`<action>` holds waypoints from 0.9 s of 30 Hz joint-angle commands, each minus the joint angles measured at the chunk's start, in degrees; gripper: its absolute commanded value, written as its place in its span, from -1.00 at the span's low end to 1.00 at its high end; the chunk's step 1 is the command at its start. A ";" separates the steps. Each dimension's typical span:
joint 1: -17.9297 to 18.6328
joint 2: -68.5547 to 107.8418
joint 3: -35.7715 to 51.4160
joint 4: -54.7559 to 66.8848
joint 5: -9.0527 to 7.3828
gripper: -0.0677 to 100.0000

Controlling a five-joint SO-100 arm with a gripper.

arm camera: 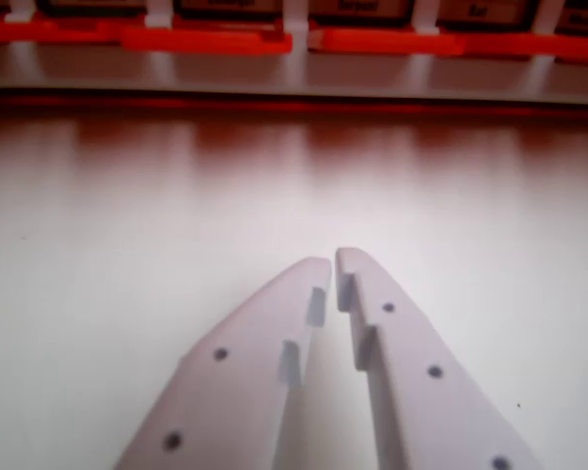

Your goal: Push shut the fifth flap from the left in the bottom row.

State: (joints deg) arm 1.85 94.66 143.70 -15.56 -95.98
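Note:
My gripper (333, 264) fills the bottom of the wrist view, its two white fingers meeting at the tips with only a thin slit between them and nothing held. It points at a board across the top of the picture. A row of red flaps (206, 39) runs along that board, separated by white dividers (294, 20). One red flap (387, 41) lies just right of centre, slightly lower than those at the far left. Which flap is the fifth I cannot tell, as only part of the row shows. The gripper is well short of the flaps.
A pale tabletop (127, 225) stretches between the gripper and the board's grey front ledge (274, 83). A reddish reflection lies on the table just below the ledge. Dark panels (358, 8) sit above the flaps at the very top.

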 commanded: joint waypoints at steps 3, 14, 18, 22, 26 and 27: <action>0.44 -2.64 -7.73 -2.72 0.44 -1.00; 2.02 -10.02 -15.38 -3.08 0.97 -1.00; 2.02 -12.13 -17.49 -3.16 1.23 -1.00; 2.02 -14.33 -19.78 -3.16 1.41 -1.00; 2.02 -16.17 -22.06 -3.16 1.49 -1.00; 2.02 -16.70 -22.76 -3.16 1.49 -1.00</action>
State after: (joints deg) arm 3.96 77.43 126.91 -17.31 -94.75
